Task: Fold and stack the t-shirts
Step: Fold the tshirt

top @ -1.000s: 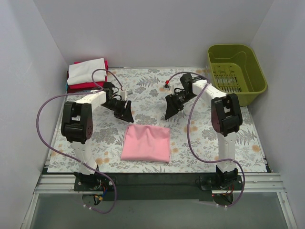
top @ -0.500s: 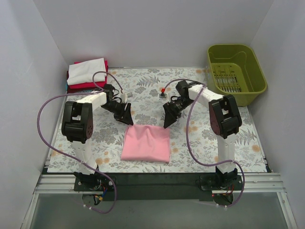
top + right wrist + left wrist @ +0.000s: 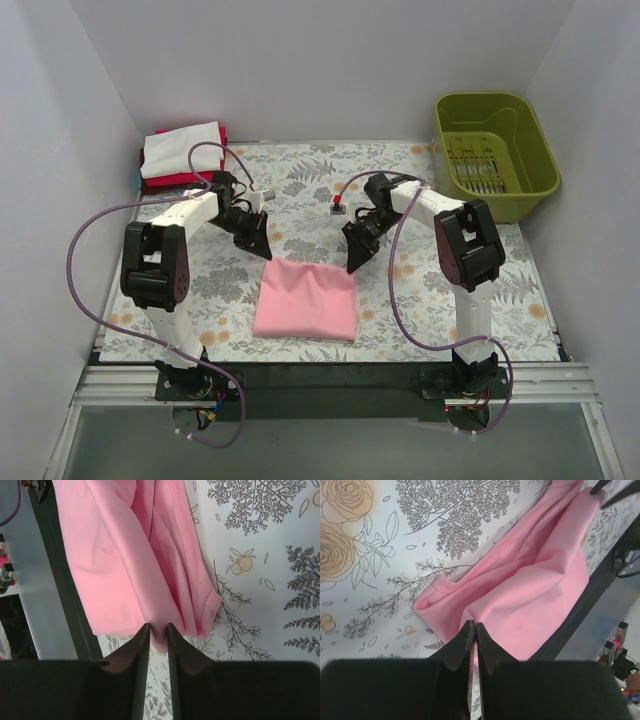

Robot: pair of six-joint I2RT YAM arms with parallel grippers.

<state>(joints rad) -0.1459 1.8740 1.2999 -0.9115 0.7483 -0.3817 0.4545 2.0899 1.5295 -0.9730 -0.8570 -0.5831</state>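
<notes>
Fingers of the left gripper (image 3: 474, 626) are clenched on the far left corner of the pink t-shirt (image 3: 306, 300), lying folded on the bench (image 3: 470, 290). The right gripper (image 3: 158, 627) brackets the far right corner, cloth between its fingers; a firm clamp cannot be confirmed. Paired corner holds keep the edge level, probably for flattening the shirt where it lies.

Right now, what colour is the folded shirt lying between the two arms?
The t-shirt is plain light pink, with no print. It shows best in the top external view.
</notes>
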